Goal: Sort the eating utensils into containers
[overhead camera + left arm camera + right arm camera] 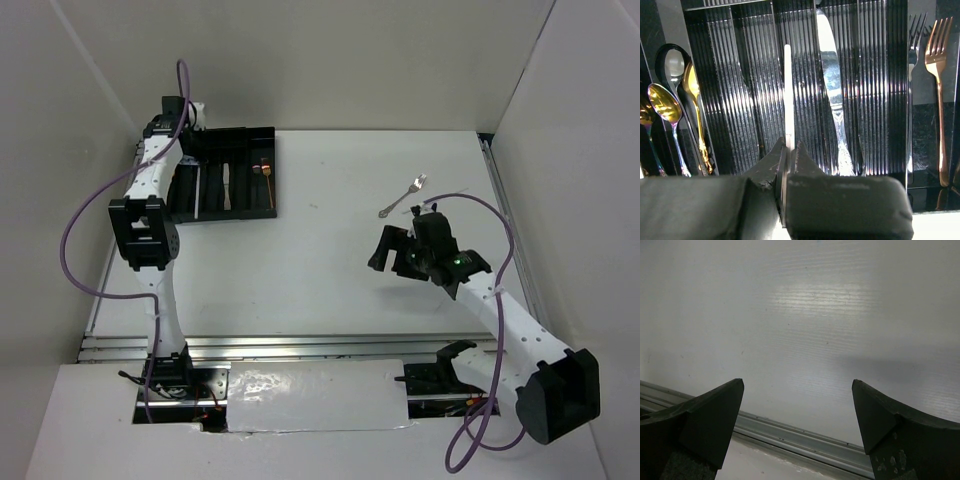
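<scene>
Top external view puts the right gripper (392, 258) nearest, its jaws spread wide with nothing between them, hanging over the table (330, 300). The silver fork (403, 197) lies flat just beyond it, well apart from the tray. That fork is thin and hugs the surface — fingertips coming down on it could skate off, scrape the table, or shove it toward the right wall instead of lifting it. Farther off, at the black tray (240, 140) in the far-left corner, the left gripper (788, 150) is pinched closed on the far end of a thin pale stick (788, 90) that runs along a middle slot, just beside the knife (831, 85). Held by one end only, the stick could pivot or slip — and swing against the knife or drop across a divider. Spoons (662, 102) fill the left slots and two forks (937, 55) the right one, so a careless retreat might snag their handles.
</scene>
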### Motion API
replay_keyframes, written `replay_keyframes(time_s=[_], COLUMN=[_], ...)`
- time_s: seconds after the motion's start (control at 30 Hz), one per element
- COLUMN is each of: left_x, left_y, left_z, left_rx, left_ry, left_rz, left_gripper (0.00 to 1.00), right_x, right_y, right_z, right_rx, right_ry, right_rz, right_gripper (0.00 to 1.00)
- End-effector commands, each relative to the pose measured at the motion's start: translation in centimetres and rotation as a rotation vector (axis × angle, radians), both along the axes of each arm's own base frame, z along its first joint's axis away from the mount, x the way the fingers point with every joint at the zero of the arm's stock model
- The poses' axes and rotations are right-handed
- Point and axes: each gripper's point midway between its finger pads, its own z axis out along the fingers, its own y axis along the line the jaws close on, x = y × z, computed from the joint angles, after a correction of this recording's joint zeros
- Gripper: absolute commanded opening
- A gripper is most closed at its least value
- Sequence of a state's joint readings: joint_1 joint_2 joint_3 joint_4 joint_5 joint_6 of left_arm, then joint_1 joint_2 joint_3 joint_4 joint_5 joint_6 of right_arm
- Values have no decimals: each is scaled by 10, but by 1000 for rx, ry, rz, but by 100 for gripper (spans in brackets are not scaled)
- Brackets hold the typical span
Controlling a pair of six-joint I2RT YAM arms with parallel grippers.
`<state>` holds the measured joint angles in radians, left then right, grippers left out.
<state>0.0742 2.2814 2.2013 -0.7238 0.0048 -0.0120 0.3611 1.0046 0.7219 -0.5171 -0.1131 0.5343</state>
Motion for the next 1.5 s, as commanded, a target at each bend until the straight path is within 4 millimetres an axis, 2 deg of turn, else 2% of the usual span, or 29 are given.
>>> replay_keyframes(time_s=[0.0, 0.1, 0.27, 0.4, 0.43, 0.5, 0.53, 0.73, 0.93, 1.07, 1.23, 1.27, 1.4, 1.47], left_x=[24, 25, 21, 19, 15, 21, 23, 35, 45, 43, 42, 41, 39, 39], left_y=[9, 16, 13, 17, 19, 20, 17, 19, 31, 33, 31, 31, 30, 32], left_z=[24, 27, 57, 60, 54, 53, 42, 18, 6, -8, -29, -35, -42, -37], left_rx=[-8, -14, -45, -16, -8, -7, -17, -21, 33, 37, 51, 62, 82, 92], left_ry=[-120, -122, -150, -145, -134, -162, -152, -136, -151, -123, -82, -70, -57, -69], left_rz=[32, 51, 34, 36, 39, 39, 31, 43, 65, 72, 67, 72, 90, 117], left_gripper=[0, 0, 0, 0, 0, 0, 0, 0, 0, 15, 23, 27, 33, 37], right_x=[17, 20, 24, 28, 27, 27, 26, 28, 30, 31, 33, 33, 35, 35], right_y=[2, 3, 8, 7, 7, 8, 8, 10, 8, 8, 11, 12, 12, 11], right_z=[22, 22, 24, 25, 25, 23, 20, 15, 18, 16, 16, 16, 19, 20], right_rx=[20, 23, 35, 22, 22, 23, 24, 21, 14, 11, 26, 28, 28, 20], right_ry=[-65, -55, -56, -63, -63, -57, -46, -24, -28, -17, -13, -12, -16, -14], right_rz=[-16, -17, -4, -5, -3, -1, -3, 1, -9, -14, -19, -18, -18, -21], right_gripper=[97, 97, 97, 97, 97, 97, 97, 97, 97, 97, 97, 97, 97, 97])
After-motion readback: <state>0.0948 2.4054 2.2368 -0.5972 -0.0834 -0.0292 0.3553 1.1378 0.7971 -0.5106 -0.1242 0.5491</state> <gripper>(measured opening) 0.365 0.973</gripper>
